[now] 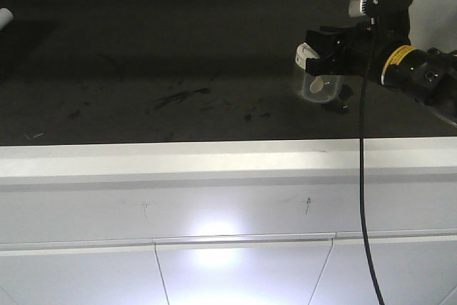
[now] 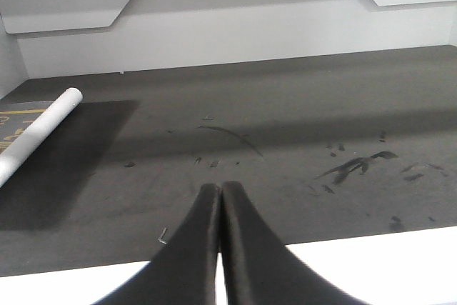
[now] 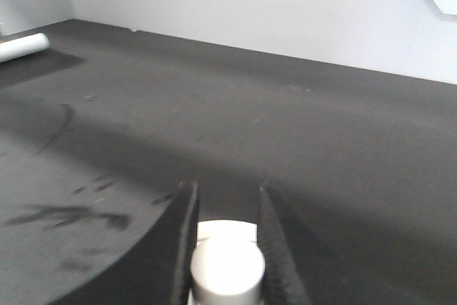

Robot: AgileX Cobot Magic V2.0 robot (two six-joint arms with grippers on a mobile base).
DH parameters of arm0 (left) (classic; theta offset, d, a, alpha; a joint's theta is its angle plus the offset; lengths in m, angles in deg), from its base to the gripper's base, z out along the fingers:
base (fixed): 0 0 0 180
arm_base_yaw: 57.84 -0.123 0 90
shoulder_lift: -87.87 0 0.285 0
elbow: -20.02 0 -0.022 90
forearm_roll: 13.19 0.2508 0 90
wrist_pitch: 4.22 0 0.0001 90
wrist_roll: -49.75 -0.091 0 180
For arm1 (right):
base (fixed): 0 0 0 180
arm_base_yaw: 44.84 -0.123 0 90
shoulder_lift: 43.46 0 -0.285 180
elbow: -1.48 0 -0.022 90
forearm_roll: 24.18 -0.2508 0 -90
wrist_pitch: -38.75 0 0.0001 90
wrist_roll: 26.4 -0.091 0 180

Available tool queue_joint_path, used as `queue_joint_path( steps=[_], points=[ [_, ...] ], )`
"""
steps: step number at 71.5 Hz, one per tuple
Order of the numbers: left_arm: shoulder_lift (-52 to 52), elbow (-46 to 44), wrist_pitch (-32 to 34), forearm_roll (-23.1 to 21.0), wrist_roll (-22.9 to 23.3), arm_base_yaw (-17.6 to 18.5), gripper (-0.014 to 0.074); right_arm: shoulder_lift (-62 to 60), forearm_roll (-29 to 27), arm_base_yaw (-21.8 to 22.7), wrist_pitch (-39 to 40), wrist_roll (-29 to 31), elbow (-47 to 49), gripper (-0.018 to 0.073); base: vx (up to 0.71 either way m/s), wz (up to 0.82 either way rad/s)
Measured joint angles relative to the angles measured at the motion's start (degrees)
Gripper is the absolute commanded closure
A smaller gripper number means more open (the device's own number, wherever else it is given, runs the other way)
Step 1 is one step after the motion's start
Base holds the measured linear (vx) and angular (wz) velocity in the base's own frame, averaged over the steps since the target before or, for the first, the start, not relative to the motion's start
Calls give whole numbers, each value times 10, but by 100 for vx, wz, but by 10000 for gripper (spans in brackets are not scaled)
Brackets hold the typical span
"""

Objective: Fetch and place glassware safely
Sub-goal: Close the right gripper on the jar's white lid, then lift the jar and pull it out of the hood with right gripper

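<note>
the right gripper (image 1: 319,51) pinches the glassware (image 1: 314,85), a squat clear jar with a cream-white lid, at the upper right of the front view, over the dark counter (image 1: 178,48) (whether the jar touches the surface cannot be told). seen from the right wrist camera, the two black fingers (image 3: 184,233) press on either side of the lid's round knob (image 3: 227,271) at the bottom centre of the frame. the left gripper (image 2: 220,189) sits low in its own view, its tips pressed together with nothing between them. a white roll (image 2: 43,128) lies at the counter's far left, well apart from the jar; dark smudges (image 1: 178,96) mark the counter's middle.
</note>
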Motion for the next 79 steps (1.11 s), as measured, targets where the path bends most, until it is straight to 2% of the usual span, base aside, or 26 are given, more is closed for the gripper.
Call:
queue_joint_path(
  steps=[16,44,59,79],
  points=[
    [0,0,0,0,0,0,603,-104,0,-28,5,8,-101,563,0,0],
    [0,0,0,0,0,0,603,-236,0,-179,-1,26,-216,561,0,0],
    [0,0,0,0,0,0,603,-281,-24,-237,-8,28,-257,561,0,0],
    [0,0,0,0,0,0,603,-313,-26,-307,-17,29,-276,561,0,0]
  ],
)
